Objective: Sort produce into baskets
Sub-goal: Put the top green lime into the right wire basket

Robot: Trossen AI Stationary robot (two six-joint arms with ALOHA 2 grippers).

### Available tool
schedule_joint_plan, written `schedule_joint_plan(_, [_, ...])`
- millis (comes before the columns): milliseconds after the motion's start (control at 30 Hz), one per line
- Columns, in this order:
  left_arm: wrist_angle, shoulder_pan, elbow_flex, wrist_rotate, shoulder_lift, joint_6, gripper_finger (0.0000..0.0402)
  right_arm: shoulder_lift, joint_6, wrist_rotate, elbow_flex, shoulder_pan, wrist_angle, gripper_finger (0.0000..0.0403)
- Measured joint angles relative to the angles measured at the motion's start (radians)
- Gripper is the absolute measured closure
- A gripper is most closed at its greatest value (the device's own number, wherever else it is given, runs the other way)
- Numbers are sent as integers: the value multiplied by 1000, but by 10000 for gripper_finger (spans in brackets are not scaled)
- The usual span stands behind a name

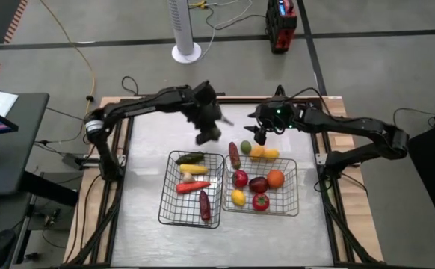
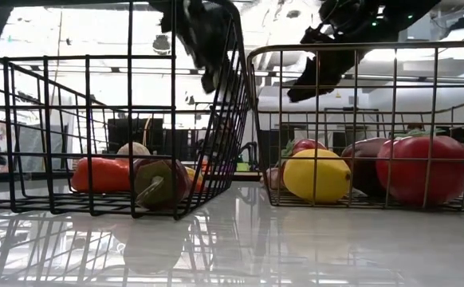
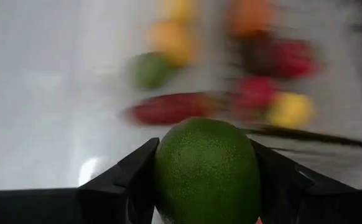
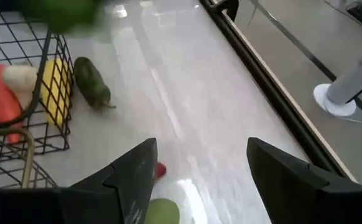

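My left gripper hangs above the table just beyond the left wire basket and is shut on a round green fruit. My right gripper is open and empty, above a small green round fruit and a long maroon piece that lie on the table between the baskets' far ends. The left basket holds long pieces: a yellow one, a red-orange one and a maroon one; a green one lies on the table just outside its far edge. The right basket holds round red, orange, yellow and purple pieces. My left gripper pinches the green fruit by two opposite sides between its two fingers. The fruit fills the gap between them and sticks out past the fingertips. It is lifted clear of the table and the baskets.
The two baskets stand side by side in the middle of the table, their walls touching. Bare white tabletop lies beyond and to the left of them. A white fan base and a red box stand on the floor beyond the table.
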Motion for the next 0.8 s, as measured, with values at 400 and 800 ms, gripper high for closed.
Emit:
schedule_joint_plan(400, [-105, -329, -1, -25, -77, 142, 206, -116, 17, 3, -76, -59, 9, 127])
schedule_joint_plan(800, [235, -406, -29, -179, -28, 82, 205, -133, 31, 3, -79, -71, 8, 127])
